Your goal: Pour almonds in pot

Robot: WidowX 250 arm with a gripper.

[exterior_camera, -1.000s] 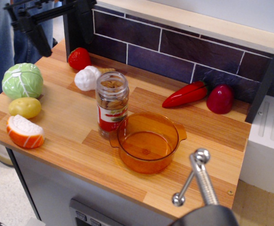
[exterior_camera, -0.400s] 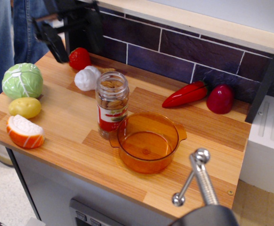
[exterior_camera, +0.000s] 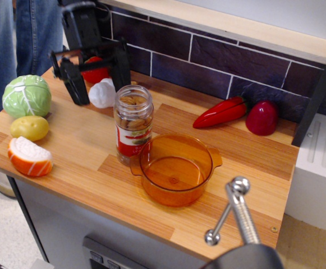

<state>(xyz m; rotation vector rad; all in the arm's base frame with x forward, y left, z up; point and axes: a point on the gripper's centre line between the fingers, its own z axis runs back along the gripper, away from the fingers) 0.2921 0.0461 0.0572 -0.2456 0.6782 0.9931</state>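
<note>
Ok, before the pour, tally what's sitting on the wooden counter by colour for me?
Red: 3 – strawberry partly behind the end effector, chili pepper, round red vegetable
Green: 1 – cabbage
Yellow: 1 – potato
White: 1 – garlic
Orange: 2 – salmon-like slice, pot
Clear jar of almonds: 1
Total: 9

On the counter [exterior_camera: 95, 151] stood one jar of almonds [exterior_camera: 133, 123] and one pot [exterior_camera: 175, 168], both in front of the one gripper [exterior_camera: 98, 78]. Toy foods numbered seven: one cabbage [exterior_camera: 26, 96], one potato [exterior_camera: 29, 128] and one orange wedge [exterior_camera: 29, 156] to the gripper's left side of the view; one strawberry [exterior_camera: 95, 73] and one garlic bulb [exterior_camera: 102, 94] between its fingers; one red chilli [exterior_camera: 220, 113] and one red pepper [exterior_camera: 262, 117] well apart to the right.
</note>
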